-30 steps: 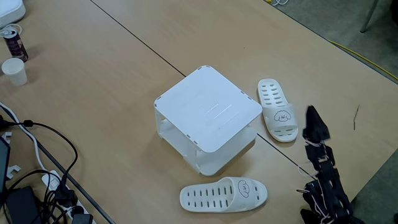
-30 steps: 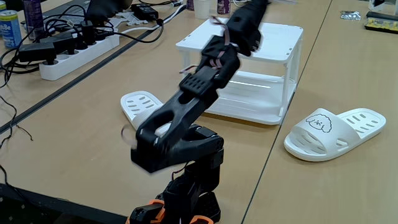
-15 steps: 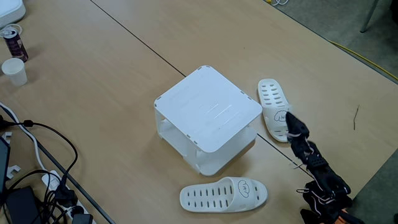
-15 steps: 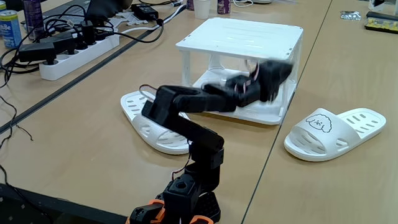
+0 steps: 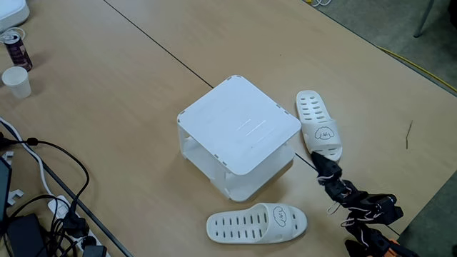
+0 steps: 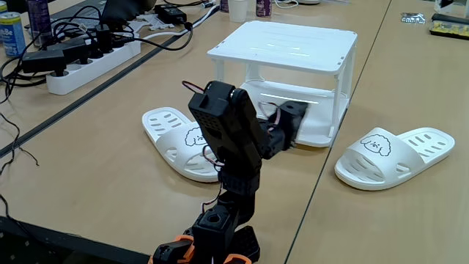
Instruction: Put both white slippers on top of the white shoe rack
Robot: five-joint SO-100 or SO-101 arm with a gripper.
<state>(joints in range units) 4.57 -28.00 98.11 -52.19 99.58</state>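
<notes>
The white shoe rack (image 5: 239, 132) (image 6: 286, 48) stands mid-table with its flat top bare. One white slipper (image 5: 319, 126) (image 6: 392, 155) lies on the table beside the rack. The other white slipper (image 5: 257, 223) (image 6: 176, 139) lies on the table off another side. My black arm is folded low. In a fixed view the gripper (image 5: 323, 164) sits just below the end of the first slipper. In the other fixed view the gripper (image 6: 294, 111) points at the rack's base, between the two slippers. Nothing shows between its fingers, and their gap is hidden.
A table seam (image 5: 157, 46) runs diagonally past the rack. A drink can (image 5: 16, 46), a paper cup (image 5: 16, 81) and tangled cables (image 5: 50, 207) sit at the left. A power strip (image 6: 95, 55) with plugs lies behind the left slipper.
The arm has swung down from stretched high over the rack and folded at the elbow. The gripper now sits low near the table by one slipper. Slippers and rack have not moved.
</notes>
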